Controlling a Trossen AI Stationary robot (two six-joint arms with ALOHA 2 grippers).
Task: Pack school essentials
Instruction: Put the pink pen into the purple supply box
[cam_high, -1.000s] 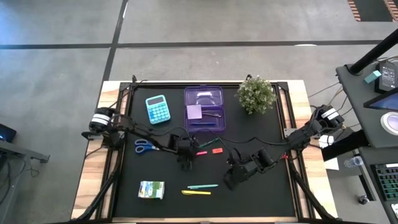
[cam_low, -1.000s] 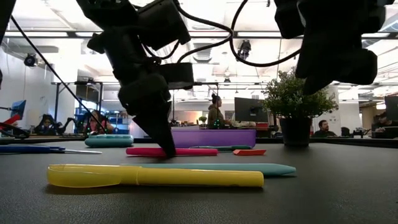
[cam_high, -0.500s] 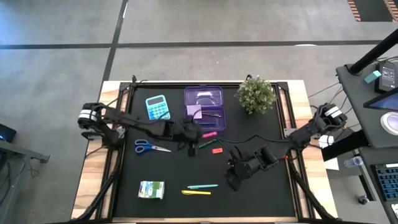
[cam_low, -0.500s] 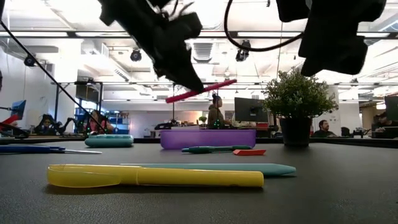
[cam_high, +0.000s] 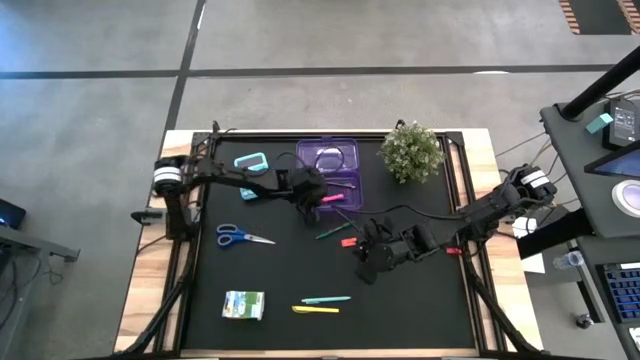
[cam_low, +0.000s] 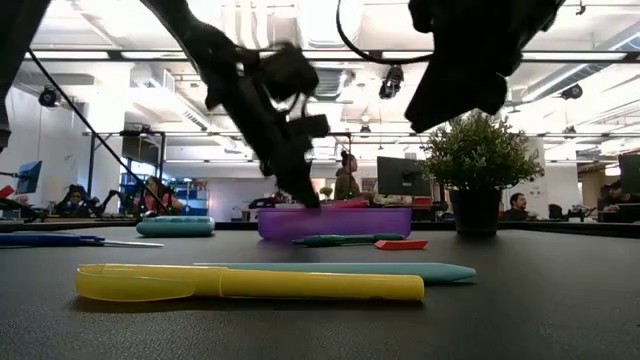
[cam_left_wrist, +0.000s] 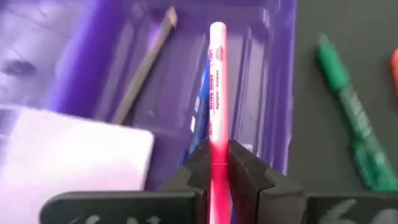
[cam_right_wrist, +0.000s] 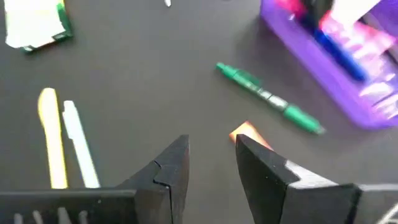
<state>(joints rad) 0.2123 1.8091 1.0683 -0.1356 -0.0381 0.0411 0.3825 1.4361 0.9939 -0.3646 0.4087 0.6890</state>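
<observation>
My left gripper (cam_high: 320, 203) is over the open purple box (cam_high: 328, 170), shut on the pink pen (cam_left_wrist: 217, 93). In the box lie a white pad (cam_left_wrist: 74, 155), a pencil (cam_left_wrist: 146, 68) and a blue pen (cam_left_wrist: 198, 106). A green pen (cam_high: 333, 231) and a small orange piece (cam_high: 348, 241) lie on the mat just before the box. My right gripper (cam_right_wrist: 211, 155) hovers open above the orange piece (cam_right_wrist: 249, 134), touching nothing. Blue-handled scissors (cam_high: 243, 237), a green-and-white packet (cam_high: 243, 304), a teal pen (cam_high: 326, 299) and a yellow pen (cam_high: 315, 310) lie flat on the mat. My left gripper pinches the pink pen between its two fingers near one end (cam_left_wrist: 217, 163), with the pen running out along the fingers. The fingers slant down from the table's left. The pen is lifted off the mat, and its free end (cam_left_wrist: 217, 30) reaches out over the box's tray.
A potted plant (cam_high: 412, 152) stands right of the box at the far edge. A teal calculator (cam_high: 251, 162) lies left of the box, partly under the left arm. Bare black mat stretches between the scissors, the packet and the right gripper.
My left gripper has lifted the pink pen off the mat, carried it up and toward the far edge, then lowered it over the purple box. The pen, once flat on the mat, now hangs in the hold above the tray. My right gripper has drifted slightly left and toward the far edge.
</observation>
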